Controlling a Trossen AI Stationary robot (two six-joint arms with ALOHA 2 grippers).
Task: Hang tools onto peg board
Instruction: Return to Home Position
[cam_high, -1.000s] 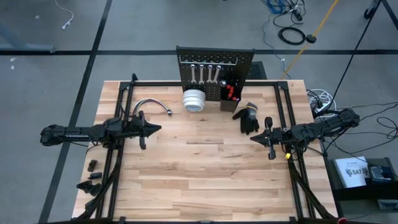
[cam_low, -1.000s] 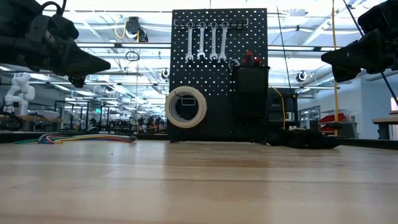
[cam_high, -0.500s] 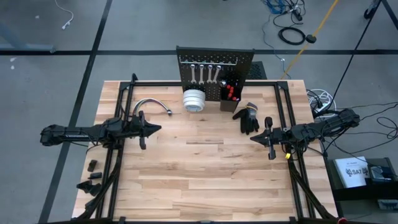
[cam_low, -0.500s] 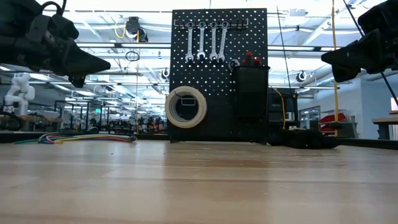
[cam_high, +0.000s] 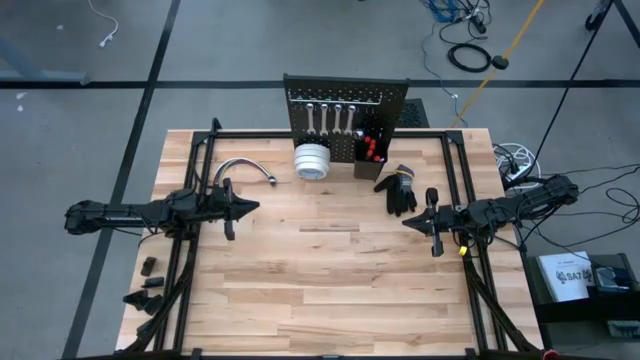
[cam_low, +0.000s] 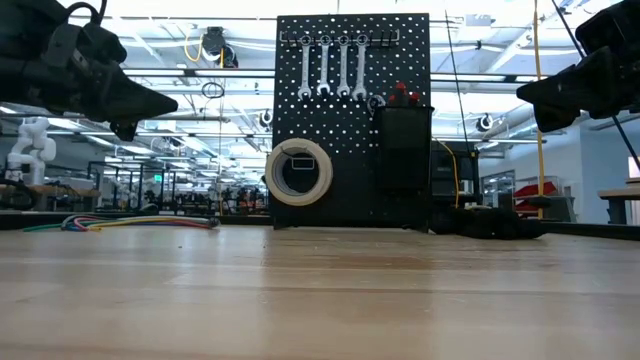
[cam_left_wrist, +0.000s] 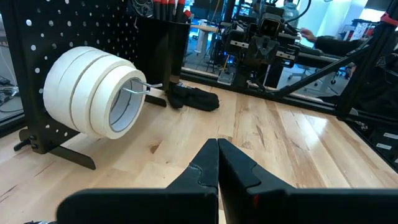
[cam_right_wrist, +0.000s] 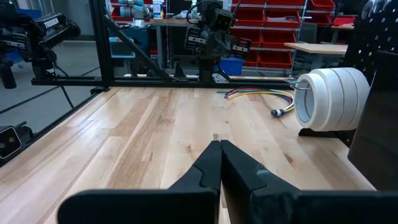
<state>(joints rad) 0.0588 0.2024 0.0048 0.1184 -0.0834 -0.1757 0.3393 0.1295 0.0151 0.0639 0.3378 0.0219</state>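
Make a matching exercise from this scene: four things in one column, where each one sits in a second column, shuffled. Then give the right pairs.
Things
1. wrenches
2. tape rolls
3. black glove
4. bundle of coloured wires

Places
A. lying on the table, left of the peg board
B. hanging in a row along the board's top
C. lying on the table by the board's right end
D. on a hook low on the board

Pairs: 1-B, 2-D, 3-C, 4-A

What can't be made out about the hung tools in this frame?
- Low view: bin wall hides all but the red handles inside.
- Low view: front tape hides how many rolls hang behind.
- High view: wrenches too small to see their hooks.
- Left wrist view: board top cut off by the edge.
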